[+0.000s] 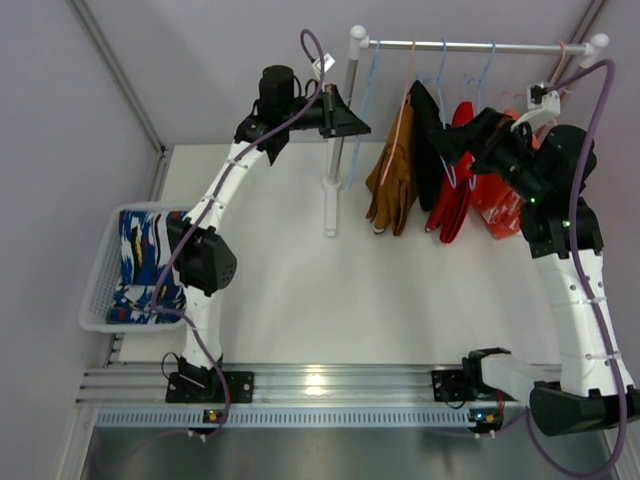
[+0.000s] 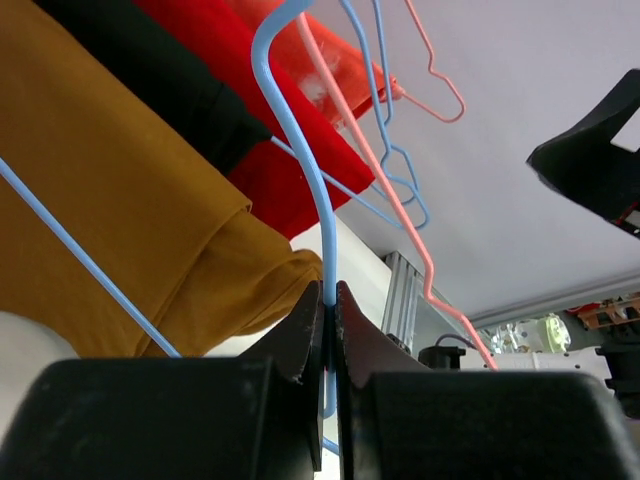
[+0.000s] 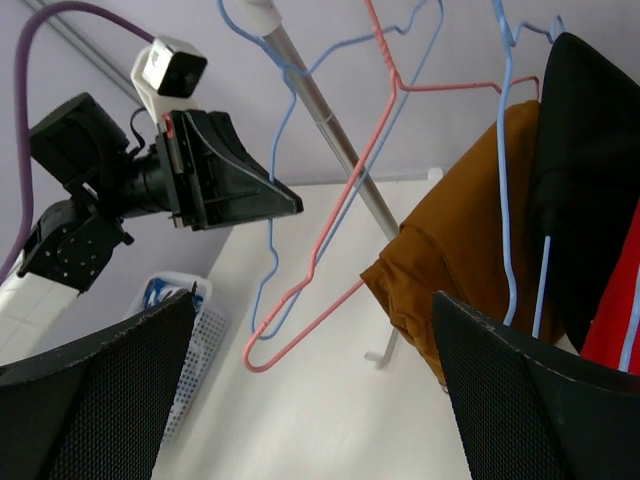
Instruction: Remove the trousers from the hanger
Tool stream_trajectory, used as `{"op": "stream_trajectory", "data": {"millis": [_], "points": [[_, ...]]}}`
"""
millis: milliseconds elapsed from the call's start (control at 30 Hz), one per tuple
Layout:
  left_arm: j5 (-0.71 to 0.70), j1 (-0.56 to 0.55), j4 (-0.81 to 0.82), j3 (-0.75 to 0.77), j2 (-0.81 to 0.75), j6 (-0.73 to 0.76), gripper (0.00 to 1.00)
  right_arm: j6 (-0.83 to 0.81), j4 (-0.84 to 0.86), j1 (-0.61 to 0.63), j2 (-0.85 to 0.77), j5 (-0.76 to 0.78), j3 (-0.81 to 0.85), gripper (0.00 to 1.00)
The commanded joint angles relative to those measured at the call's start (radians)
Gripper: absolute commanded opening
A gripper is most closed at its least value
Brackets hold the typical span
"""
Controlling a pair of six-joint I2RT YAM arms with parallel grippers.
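Tan-brown trousers [image 1: 393, 180], black trousers [image 1: 428, 140] and red trousers [image 1: 455, 190] hang on wire hangers from the rail [image 1: 470, 46]. Blue patterned trousers [image 1: 140, 258] lie in the basket. My left gripper [image 1: 348, 121] is shut on the wire of an empty blue hanger [image 2: 300, 150], left of the tan trousers [image 2: 120, 230]. My right gripper [image 1: 452, 140] is open and empty, in front of the black and red trousers. In the right wrist view its fingers [image 3: 540, 400] stand wide apart, with the tan trousers [image 3: 470, 240] and black trousers [image 3: 590, 150] ahead.
A white basket [image 1: 95, 290] stands at the table's left edge. An orange-red garment [image 1: 497, 200] hangs at the rail's right end. A pink hanger [image 3: 330, 250] carries the tan trousers. The rack post [image 1: 340, 150] stands on a foot [image 1: 330, 215].
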Motion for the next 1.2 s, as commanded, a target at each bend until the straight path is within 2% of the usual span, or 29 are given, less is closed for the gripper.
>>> {"op": "stream_trajectory", "data": {"millis": [0, 267, 400, 600, 700, 733, 833, 867, 933, 1100, 1167], "points": [[-0.014, 0.004, 0.154, 0.084, 0.007, -0.039, 0.00, 0.005, -0.016, -0.026, -0.028, -0.029, -0.009, 0.99], [-0.041, 0.021, 0.179, 0.091, 0.064, -0.083, 0.00, 0.011, -0.013, -0.043, -0.025, -0.030, -0.024, 0.99], [-0.052, 0.027, 0.177, 0.097, 0.082, -0.091, 0.08, 0.017, -0.002, -0.043, -0.019, -0.035, -0.030, 0.99], [-0.052, 0.033, 0.188, 0.094, 0.099, -0.108, 0.11, 0.024, 0.007, -0.043, -0.007, -0.044, -0.030, 0.99], [-0.046, 0.032, 0.199, 0.094, 0.087, -0.112, 0.25, 0.024, 0.012, -0.044, -0.008, -0.045, -0.038, 0.99], [-0.044, 0.032, 0.200, 0.095, 0.076, -0.112, 0.37, 0.024, 0.015, -0.043, -0.007, -0.045, -0.041, 0.99], [-0.043, 0.036, 0.197, 0.094, 0.044, -0.115, 0.56, 0.026, 0.028, -0.043, -0.010, -0.052, -0.055, 0.99], [-0.041, 0.038, 0.197, 0.094, 0.032, -0.117, 0.66, 0.029, 0.030, -0.044, -0.011, -0.053, -0.058, 1.00], [-0.044, 0.042, 0.176, 0.091, -0.009, -0.109, 0.77, 0.032, 0.038, -0.043, -0.013, -0.059, -0.067, 0.99], [-0.064, 0.049, 0.099, 0.045, -0.132, -0.027, 0.99, 0.078, 0.093, -0.043, -0.017, -0.107, -0.083, 0.99], [-0.098, 0.049, 0.027, 0.020, -0.209, 0.026, 0.99, 0.103, 0.117, -0.043, -0.013, -0.133, -0.087, 0.99]]}}
